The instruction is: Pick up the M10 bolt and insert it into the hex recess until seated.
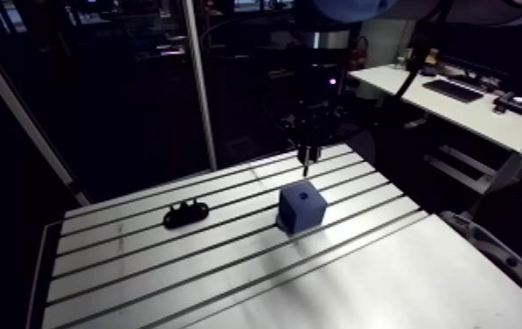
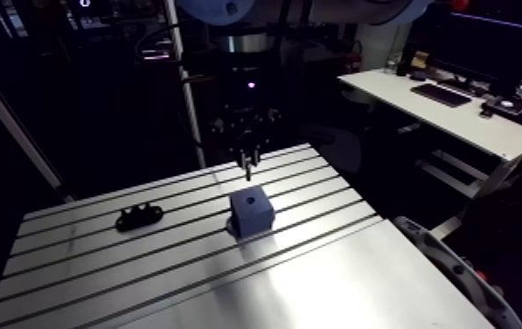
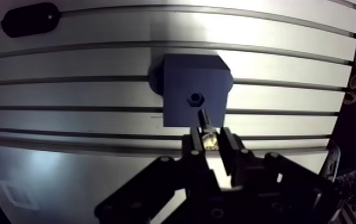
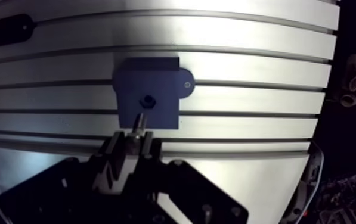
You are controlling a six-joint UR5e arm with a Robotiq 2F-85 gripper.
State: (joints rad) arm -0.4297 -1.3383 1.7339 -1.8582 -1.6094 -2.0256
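**Bolt.** The bolt (image 3: 204,121) is held in the tool (image 3: 210,140). Its head is pinched between the two fingers and its shank projects past the fingertips toward the block (image 3: 195,89). It is carried in the air, and no contact with the block is seen.

**Recess.** The recess (image 3: 195,97) lies open in the block's upper face. In the wrist view it is seen just ahead of the shank tip, so a small offset between the two is recorded. Nothing has entered it.

**Surroundings.** The block is stood on the worktop (image 3: 67,65), across one of its slots. In the arm view the tool is seen at 12 o'clock of the block, clear of its top. A black part (image 1: 185,212) lies well apart, at about 9 o'clock of the block, and is not concerned in this step.

**Assessment.** Pick-up is judged complete, and alignment before insertion is judged to be the step in hand. Seating is not yet done.

**Recommendations.**
- The offset should be closed first, so that the tip is centred over the recess before any descent is begun.
- The shank should be kept square to the block's face.
- Descent should be made slowly and straight.
- The pinch should be kept until the bolt is felt to be seated.

**Risk.** If the tip lands on the rim, the bolt may be tilted in the fingers or the block pushed along the worktop.
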